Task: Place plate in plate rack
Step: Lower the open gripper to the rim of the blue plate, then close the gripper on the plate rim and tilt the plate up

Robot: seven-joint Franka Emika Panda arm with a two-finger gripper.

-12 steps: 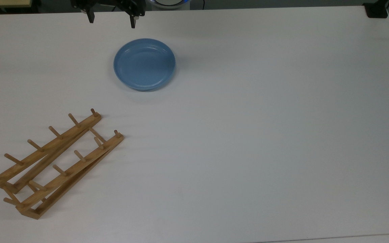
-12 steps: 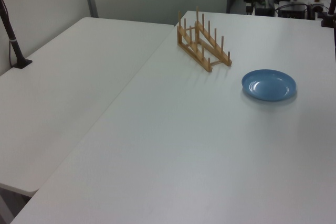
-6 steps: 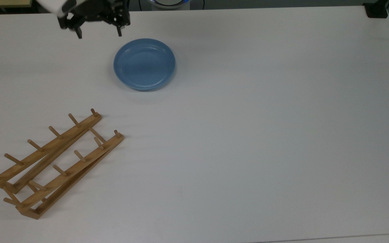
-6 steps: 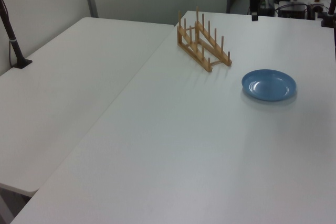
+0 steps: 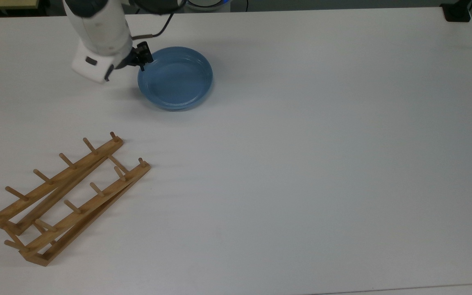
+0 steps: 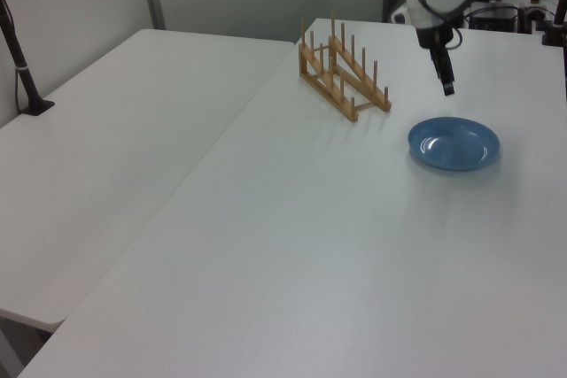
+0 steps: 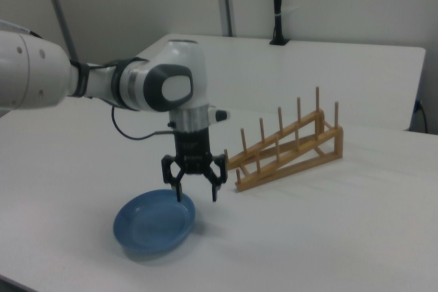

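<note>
Top view, left to right. Your plate rack point(image 5: 62, 196) lies low at the top view's left on the white table point(image 5: 301, 164), running on a slant, two rails with rows of upright pegs, nothing slotted in it. Up and to the right of it your arm's white wrist hangs over the table, and the gripper point(image 5: 125, 69) sits at the plate's left rim. The plate point(image 5: 175, 78) lies flat on the table, blue and glossy, well apart from the rack.

Left view: rack point(image 6: 344, 73) stands towards the far side, the plate point(image 6: 454, 142) to its right and nearer, the gripper point(image 6: 445, 77) hanging above the plate's far edge — clear of it, not touching.

Right view gives you the best look at the tool: the plate point(image 7: 155, 224) low at the left, the gripper point(image 7: 196, 193) pointing straight down above the plate's rim on the rack side, fingers spread wide and holding nothing — one fingertip over the plate, the other just outside it. The rack point(image 7: 287, 148) stands to the right.
</note>
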